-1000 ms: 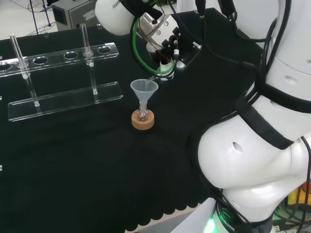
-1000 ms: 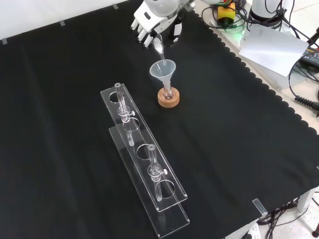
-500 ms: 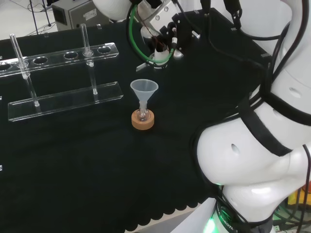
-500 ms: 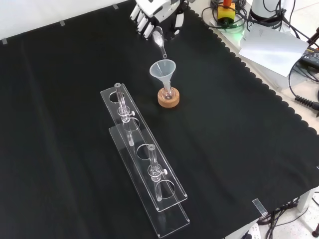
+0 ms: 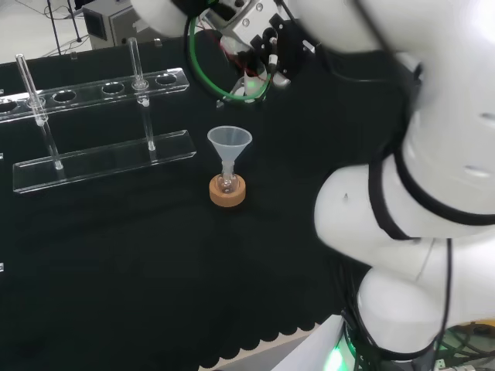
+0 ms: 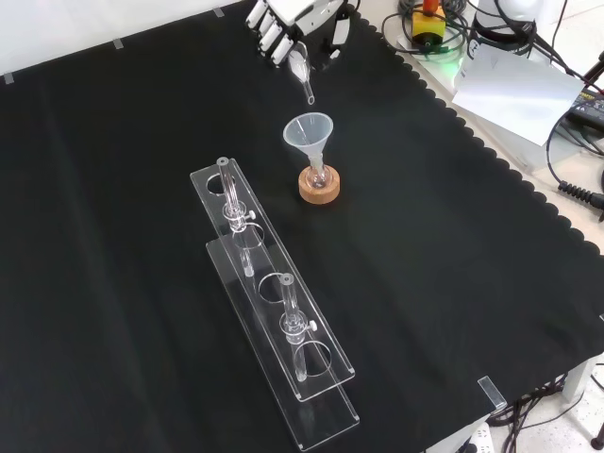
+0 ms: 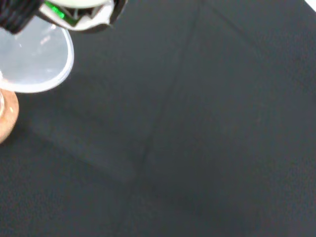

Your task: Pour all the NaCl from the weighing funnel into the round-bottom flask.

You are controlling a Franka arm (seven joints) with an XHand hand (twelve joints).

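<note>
In the front view the hand point(image 6: 288, 17) is at the top edge, fingers curled round a clear glass weighing funnel point(image 6: 300, 68). Its spout slants down and ends in the air just above and behind a white plastic funnel point(image 6: 309, 130). That funnel sits in the neck of a small round-bottom flask point(image 6: 318, 174) on a cork ring point(image 6: 319, 188). In the head view the hand point(image 5: 267, 46) hangs behind the funnel point(image 5: 230, 141) and cork ring point(image 5: 227, 193). The wrist view catches the funnel's rim point(image 7: 34, 64) and a bit of cork point(image 7: 6, 118).
A long clear rack point(image 6: 274, 302) holding two glass tubes stands in front of the flask in the front view, to its left in the head view point(image 5: 100, 116). The arm's white links point(image 5: 418, 193) take up the head view's right. The cloth's scalloped edge point(image 6: 472, 142) runs along the front view's right.
The hand has lifted the weighing funnel up and back; its spout, which reached into the plastic funnel's mouth a second ago, now hangs clear above it.
</note>
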